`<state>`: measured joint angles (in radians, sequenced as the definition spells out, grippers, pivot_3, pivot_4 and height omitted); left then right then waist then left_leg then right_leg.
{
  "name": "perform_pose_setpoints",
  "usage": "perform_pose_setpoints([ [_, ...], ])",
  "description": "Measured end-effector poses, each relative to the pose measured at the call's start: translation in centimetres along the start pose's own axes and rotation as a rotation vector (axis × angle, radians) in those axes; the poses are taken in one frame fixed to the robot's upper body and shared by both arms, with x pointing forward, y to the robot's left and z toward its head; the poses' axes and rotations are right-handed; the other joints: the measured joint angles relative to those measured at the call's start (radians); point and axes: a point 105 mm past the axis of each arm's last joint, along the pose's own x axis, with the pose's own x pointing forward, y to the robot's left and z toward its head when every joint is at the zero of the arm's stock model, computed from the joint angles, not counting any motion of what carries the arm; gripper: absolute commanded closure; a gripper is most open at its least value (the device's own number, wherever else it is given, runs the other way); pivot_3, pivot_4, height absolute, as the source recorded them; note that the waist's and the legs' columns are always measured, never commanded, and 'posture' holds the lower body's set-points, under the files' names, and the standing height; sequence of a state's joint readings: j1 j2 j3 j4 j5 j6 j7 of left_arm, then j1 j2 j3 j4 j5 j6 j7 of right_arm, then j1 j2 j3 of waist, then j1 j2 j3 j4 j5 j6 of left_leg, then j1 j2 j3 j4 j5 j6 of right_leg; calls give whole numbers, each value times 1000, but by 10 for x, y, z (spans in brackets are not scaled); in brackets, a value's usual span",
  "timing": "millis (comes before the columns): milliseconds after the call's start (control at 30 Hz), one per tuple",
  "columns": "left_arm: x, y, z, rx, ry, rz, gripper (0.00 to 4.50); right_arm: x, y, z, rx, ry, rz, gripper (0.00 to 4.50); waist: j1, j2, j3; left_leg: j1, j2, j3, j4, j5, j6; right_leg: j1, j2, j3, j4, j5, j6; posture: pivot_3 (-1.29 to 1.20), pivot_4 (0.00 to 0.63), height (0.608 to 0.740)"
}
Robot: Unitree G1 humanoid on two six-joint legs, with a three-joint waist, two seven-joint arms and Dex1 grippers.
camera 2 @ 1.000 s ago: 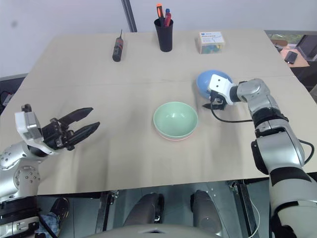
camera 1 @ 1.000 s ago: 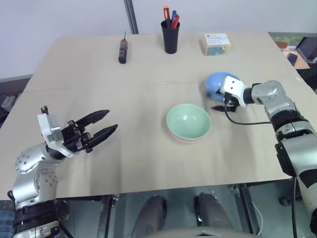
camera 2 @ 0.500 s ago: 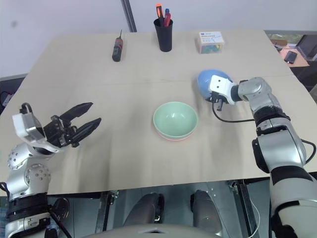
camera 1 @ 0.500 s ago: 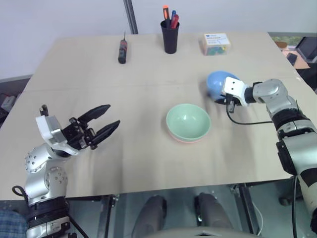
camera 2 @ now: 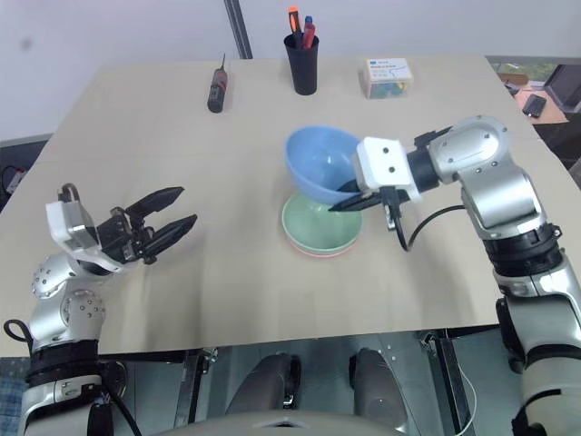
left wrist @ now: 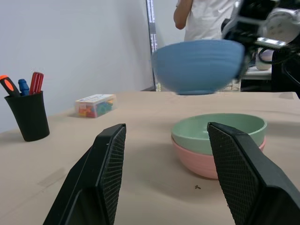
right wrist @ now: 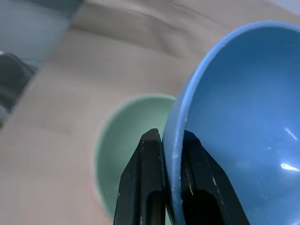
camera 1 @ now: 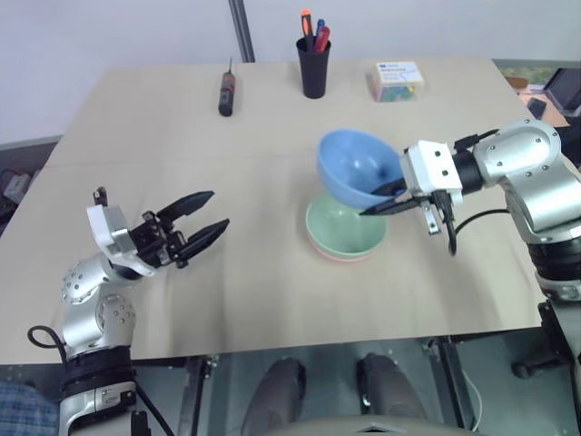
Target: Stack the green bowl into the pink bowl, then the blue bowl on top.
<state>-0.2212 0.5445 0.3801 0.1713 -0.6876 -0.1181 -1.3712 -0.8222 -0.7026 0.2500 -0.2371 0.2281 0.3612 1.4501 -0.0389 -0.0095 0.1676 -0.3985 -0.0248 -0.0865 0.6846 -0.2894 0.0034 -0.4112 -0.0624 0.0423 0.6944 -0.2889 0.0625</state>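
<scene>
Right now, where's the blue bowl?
In the left eye view the blue bowl is in the air right of table centre, pinched at its rim by the right gripper, above the green bowl nested in the pink bowl.

The green bowl sits in the pink bowl, the blue bowl above them.

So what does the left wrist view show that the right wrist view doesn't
Left wrist view alone: the pink bowl under the green bowl seen side on, the blue bowl hanging clear above them, a black pen cup, a small box, a person's white shirt, and the open left claw.

Right wrist view alone: the right claw pinching the blue bowl's rim, one finger inside, one outside.

Both: blue bowl, green bowl, tan table.
</scene>
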Motion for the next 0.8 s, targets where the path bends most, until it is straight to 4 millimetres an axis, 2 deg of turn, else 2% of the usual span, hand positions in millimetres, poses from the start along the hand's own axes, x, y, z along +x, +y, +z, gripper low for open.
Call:
perform_pose_setpoints([
  [33,0,1,0,1,-1,0,1580,2,2,1,-1,-2,7,4402,0,0,0,0,0,0,0,0,0,0,0,0,0,0,0,0,150,740],
  [67,2,1,1,3,-5,-4,1580,5,5,2,7,0,16,3893,0,0,0,0,0,0,0,0,0,0,0,0,0,0,0,0,150,740],
  [200,1,2,-1,-2,-3,-7,1580,2,4,-2,30,26,-6,2624,-1,0,0,0,-1,0,0,1,-1,0,0,0,0,0,0,0,150,740],
  [233,1,2,-2,-5,2,-11,1580,2,3,-3,33,33,-22,2134,-1,0,0,0,-1,0,0,1,-1,0,0,0,-1,0,0,0,150,740],
  [267,1,2,-4,-5,11,-16,1580,2,1,-3,34,32,-37,1828,-1,0,0,0,-1,0,0,1,-1,0,0,0,0,0,0,0,150,740],
  [400,4,2,-5,-3,21,-26,1580,0,-4,-3,60,12,-103,1828,-1,0,0,0,-1,0,0,1,-1,0,0,0,-1,0,0,0,150,740],
  [500,4,4,-8,-6,40,-11,1580,-9,-8,-3,95,-22,-169,1828,0,-1,0,0,-1,0,0,1,-1,0,0,0,-1,0,0,0,150,740],
  [533,4,6,-10,-5,60,10,1580,-18,-12,-4,120,-57,-227,1828,1,-1,0,0,-1,0,0,1,-1,0,0,0,-1,0,0,0,150,740],
  [567,2,11,-13,-11,81,62,1580,-35,-16,-13,187,-129,-344,1828,3,-2,-1,0,-1,-1,0,0,-1,2,0,-1,-1,0,0,0,150,740],
  [600,2,14,-15,-18,92,91,1580,-44,-15,-22,213,-141,-398,1828,6,-2,-1,0,-2,-1,0,0,0,2,0,-2,-2,0,0,0,150,740],
  [633,-2,16,-19,-30,111,136,1580,-56,-10,-41,264,-128,-461,1828,7,-2,-1,0,-2,-1,0,0,1,2,0,-1,-2,0,0,0,150,740],
  [700,-6,16,-22,-38,128,160,1580,-61,-5,-55,302,-104,-484,1828,6,-2,-1,0,-3,0,-1,0,1,2,0,0,-2,0,0,0,150,740],
  [800,-12,12,-29,-57,152,211,1580,-80,22,-93,372,-50,-554,1828,6,-2,-1,0,-2,0,-1,-1,1,2,0,0,-3,0,0,0,150,740],
])
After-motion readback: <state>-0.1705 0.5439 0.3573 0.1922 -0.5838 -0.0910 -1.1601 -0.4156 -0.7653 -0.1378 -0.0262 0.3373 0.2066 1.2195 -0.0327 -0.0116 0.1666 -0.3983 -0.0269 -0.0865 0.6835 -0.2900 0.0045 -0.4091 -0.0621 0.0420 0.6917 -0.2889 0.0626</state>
